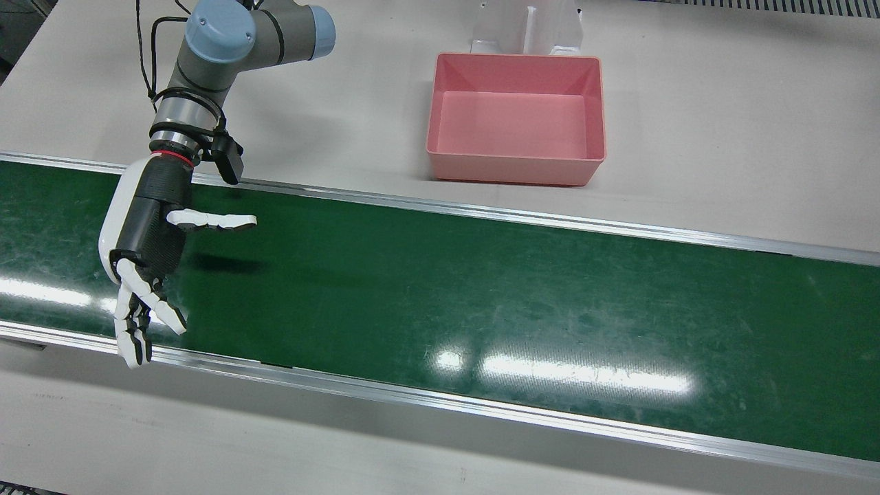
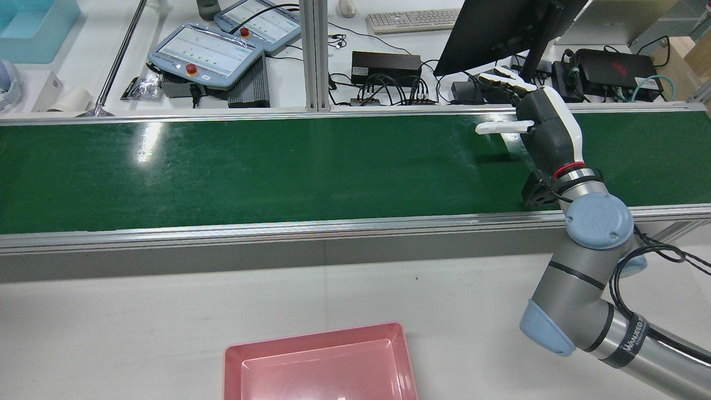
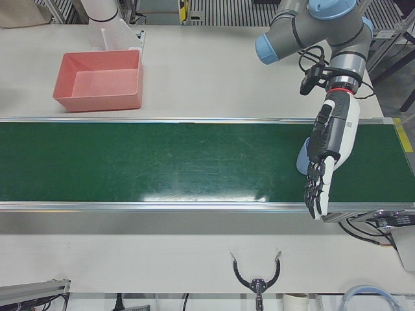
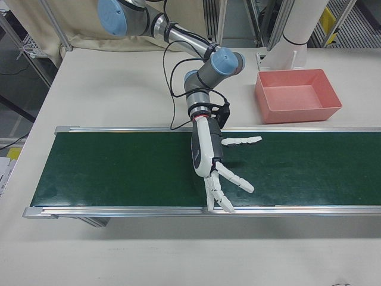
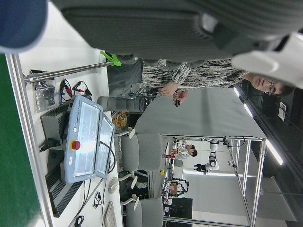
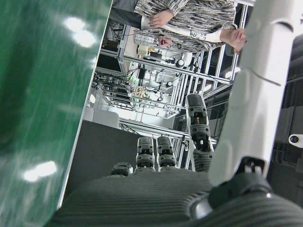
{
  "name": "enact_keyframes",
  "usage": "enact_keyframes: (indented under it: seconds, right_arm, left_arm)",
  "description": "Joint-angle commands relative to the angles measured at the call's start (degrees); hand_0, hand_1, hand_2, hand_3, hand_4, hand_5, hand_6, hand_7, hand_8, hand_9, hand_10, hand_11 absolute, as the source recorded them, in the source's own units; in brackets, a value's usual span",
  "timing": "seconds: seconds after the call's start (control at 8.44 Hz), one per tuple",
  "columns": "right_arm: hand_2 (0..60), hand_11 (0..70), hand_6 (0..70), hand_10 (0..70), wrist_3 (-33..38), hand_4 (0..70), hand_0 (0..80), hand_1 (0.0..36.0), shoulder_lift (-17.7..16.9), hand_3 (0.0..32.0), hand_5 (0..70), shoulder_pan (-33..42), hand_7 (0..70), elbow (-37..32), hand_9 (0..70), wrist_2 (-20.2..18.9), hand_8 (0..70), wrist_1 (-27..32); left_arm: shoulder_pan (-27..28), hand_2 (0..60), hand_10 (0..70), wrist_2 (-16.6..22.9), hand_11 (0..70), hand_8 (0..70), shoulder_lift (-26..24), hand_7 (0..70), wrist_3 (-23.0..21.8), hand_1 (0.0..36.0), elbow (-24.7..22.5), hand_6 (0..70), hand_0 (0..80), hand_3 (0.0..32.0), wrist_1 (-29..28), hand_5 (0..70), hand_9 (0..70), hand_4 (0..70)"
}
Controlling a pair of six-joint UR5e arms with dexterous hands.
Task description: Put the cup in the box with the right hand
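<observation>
**Me:** Hovering my right hand (image 1: 148, 254) over the green belt (image 1: 481, 309) near its outer rail (image 1: 412, 395) — fingers spread wide, thumb (image 1: 213, 220) stuck out sideways, nothing held.

**Ops:** Where's the cup?

**Me:** Looks like a light-blue one beside my left hand; belt is bare along the rest of its visible length. My guess: it arrives by conveyor, so I'm pre-opened above the lane, ready to close on it.

**Ops:** Box?

**Me:** Pink box (image 1: 515, 117) sits empty on the table beyond the belt's inner rail, well apart from the hand. Left hand — visible from outside in only one view, open; I can't tell whether it's moving.
</observation>
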Motion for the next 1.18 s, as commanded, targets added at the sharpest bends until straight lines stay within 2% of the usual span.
enact_keyframes:
  seconds: [0.0, 0.12, 0.24, 0.36, 0.47, 0.59, 0.71, 0.83, 0.95, 1.07]
  right_arm:
    - [2.9, 4.8, 5.7, 1.9, -0.57, 18.2, 57.0, 14.9, 2.96, 0.0, 6.4, -0.44, 19.6, -1.18, 16.1, -0.27, 8.5, 0.00]
    - [4.6, 4.2, 5.7, 1.6, -0.57, 17.6, 56.2, 16.0, 2.87, 0.0, 6.4, -0.44, 19.7, -0.40, 15.8, -0.27, 8.2, -0.09]
    - [1.6, 4.0, 5.7, 1.4, -0.57, 20.4, 57.7, 14.3, 2.35, 0.0, 6.3, -0.96, 19.9, -0.39, 15.7, -0.27, 8.1, -0.09]
    - [6.5, 3.6, 5.6, 1.1, -0.57, 16.2, 55.9, 17.2, 2.26, 0.0, 6.4, -1.31, 19.6, -0.30, 15.4, -0.27, 7.9, -0.09]
    - [3.1, 3.3, 5.5, 0.9, -0.57, 16.9, 56.8, 15.4, 2.17, 0.0, 6.4, -2.45, 18.9, -0.65, 15.3, -0.19, 7.9, -0.09]
    - [8.3, 4.0, 5.3, 1.3, -0.75, 11.8, 54.8, 18.1, 2.26, 0.0, 6.5, -3.07, 17.9, -0.65, 15.0, -0.10, 7.8, -0.09]
    - [1.7, 4.2, 5.3, 1.5, -0.75, 16.3, 56.6, 14.3, 2.08, 0.0, 6.4, -4.12, 17.7, -1.00, 15.0, 0.08, 7.8, -0.09]
    - [3.6, 4.4, 5.3, 1.7, -0.66, 15.0, 55.7, 15.1, 2.08, 0.0, 6.4, -4.22, 17.8, -1.01, 15.1, 0.08, 7.9, -0.09]
    - [0.0, 4.6, 5.3, 1.8, -0.57, 17.7, 56.7, 13.1, 2.08, 0.0, 6.4, -4.22, 17.9, -1.01, 15.3, 0.08, 8.0, -0.09]
    - [3.6, 5.0, 5.4, 2.1, -0.57, 14.8, 55.4, 14.9, 2.26, 0.0, 6.4, -4.22, 17.8, -0.83, 15.5, -0.01, 8.1, -0.09]
  left_arm:
    - [0.00, 0.0, 0.0, 0.00, 0.0, 0.0, -0.01, 0.0, 0.00, 0.0, 0.00, 0.0, 0.0, 0.0, 0.00, 0.0, 0.0, 0.0]
    - [-0.09, 0.0, 0.0, 0.00, 0.0, 0.0, -0.01, 0.0, 0.00, 0.0, 0.00, 0.0, 0.0, 0.0, 0.00, 0.0, 0.0, 0.0]
    - [0.00, 0.0, 0.0, 0.00, 0.0, 0.0, -0.01, 0.0, 0.00, 0.0, 0.00, 0.0, 0.0, 0.0, 0.00, 0.0, 0.0, 0.0]
    - [0.00, 0.0, 0.0, 0.00, 0.0, 0.0, -0.01, 0.0, 0.00, 0.0, 0.00, 0.0, 0.0, 0.0, 0.00, 0.0, 0.0, 0.0]
    - [0.00, 0.0, 0.0, 0.00, 0.0, 0.0, -0.01, 0.0, 0.00, 0.0, 0.09, 0.0, 0.0, 0.0, 0.00, 0.0, 0.0, 0.0]
    - [0.00, 0.0, 0.0, 0.00, 0.0, 0.0, -0.01, 0.0, 0.00, 0.0, 0.09, 0.0, 0.0, 0.0, 0.00, 0.0, 0.0, 0.0]
    - [0.00, 0.0, 0.0, 0.00, 0.0, 0.0, -0.01, 0.0, 0.00, 0.0, 0.00, 0.0, 0.0, 0.0, 0.00, 0.0, 0.0, 0.0]
    - [0.00, 0.0, 0.0, 0.00, 0.0, 0.0, -0.01, 0.0, 0.00, 0.0, 0.00, 0.0, 0.0, 0.0, 0.00, 0.0, 0.0, 0.0]
    - [0.00, 0.0, 0.0, 0.00, 0.0, 0.0, -0.01, 0.0, 0.00, 0.0, 0.00, 0.0, 0.0, 0.0, 0.00, 0.0, 0.0, 0.0]
    - [-0.09, 0.0, 0.0, 0.00, 0.0, 0.0, -0.01, 0.0, 0.00, 0.0, 0.00, 0.0, 0.0, 0.0, 0.00, 0.0, 0.0, 0.0]
